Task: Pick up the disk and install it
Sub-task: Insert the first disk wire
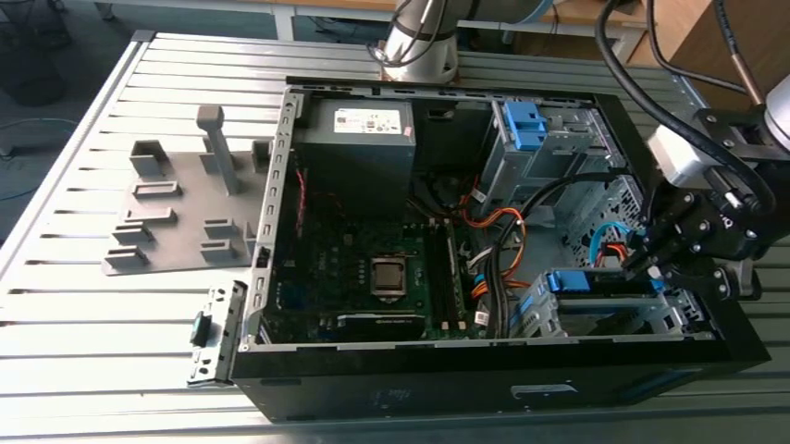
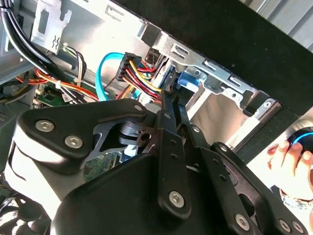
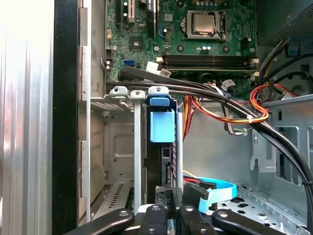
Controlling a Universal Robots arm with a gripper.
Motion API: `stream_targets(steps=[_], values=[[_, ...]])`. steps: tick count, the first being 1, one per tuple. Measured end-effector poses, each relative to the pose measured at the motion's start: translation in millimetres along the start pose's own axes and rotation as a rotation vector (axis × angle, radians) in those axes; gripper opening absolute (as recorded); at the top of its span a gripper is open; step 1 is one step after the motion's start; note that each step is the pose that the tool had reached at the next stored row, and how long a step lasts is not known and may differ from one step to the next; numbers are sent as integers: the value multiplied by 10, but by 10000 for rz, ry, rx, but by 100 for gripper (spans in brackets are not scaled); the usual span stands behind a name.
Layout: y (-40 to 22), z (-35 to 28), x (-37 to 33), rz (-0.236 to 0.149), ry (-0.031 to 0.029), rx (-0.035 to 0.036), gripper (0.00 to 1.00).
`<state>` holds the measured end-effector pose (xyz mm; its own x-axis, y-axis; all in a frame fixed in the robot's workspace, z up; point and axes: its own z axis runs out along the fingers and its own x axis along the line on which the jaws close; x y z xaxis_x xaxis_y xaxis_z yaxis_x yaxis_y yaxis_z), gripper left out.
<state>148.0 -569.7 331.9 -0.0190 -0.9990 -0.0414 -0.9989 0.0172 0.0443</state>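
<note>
Blue-bracketed and seen edge-on, the flat metal disk (image 3: 165,164) stands slotted in the stamped silver drive cage (image 3: 117,147), with the black gripper (image 3: 176,203) at its end, fingers nearly closed.

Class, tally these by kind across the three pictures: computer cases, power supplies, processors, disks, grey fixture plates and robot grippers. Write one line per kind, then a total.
Computer case: 1
Power supply: 1
Processor: 1
Disk: 1
Grey fixture plate: 1
Robot gripper: 1
Total: 6
</note>
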Motion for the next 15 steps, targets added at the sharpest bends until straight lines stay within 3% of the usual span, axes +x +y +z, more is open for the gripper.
stream_targets(steps=[10,15], values=[[26,0,-8,-1,-4,15,16],[28,-42,-19,-1,-4,15,16]])
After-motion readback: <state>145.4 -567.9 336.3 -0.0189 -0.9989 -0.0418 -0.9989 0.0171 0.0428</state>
